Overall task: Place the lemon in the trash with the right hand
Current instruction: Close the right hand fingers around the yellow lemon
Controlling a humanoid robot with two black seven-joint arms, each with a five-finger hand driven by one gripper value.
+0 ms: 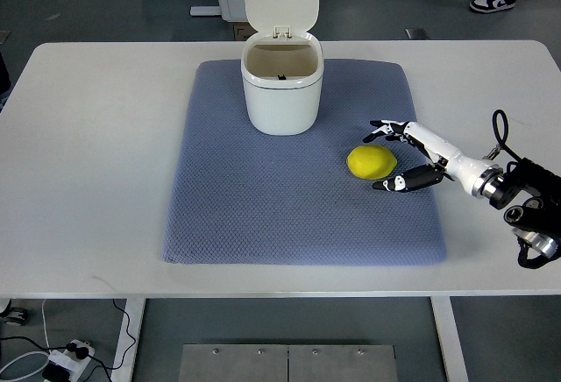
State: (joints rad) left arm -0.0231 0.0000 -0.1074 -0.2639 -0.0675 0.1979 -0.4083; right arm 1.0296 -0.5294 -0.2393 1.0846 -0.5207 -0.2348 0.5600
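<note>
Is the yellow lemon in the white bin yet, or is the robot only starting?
Only starting. Done: the white plastic trash bin has its lid open. In hand: the right hand, fingers spread, is beside the yellow lemon, which lies on the blue-grey mat, not gripped. Left: grasp, lift, drop in.

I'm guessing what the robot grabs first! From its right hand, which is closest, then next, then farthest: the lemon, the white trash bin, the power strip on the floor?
From the right hand:
1. Lemon, just left of the fingers.
2. Trash bin, up-left on the mat.
3. Power strip, far bottom-left on the floor.
</note>
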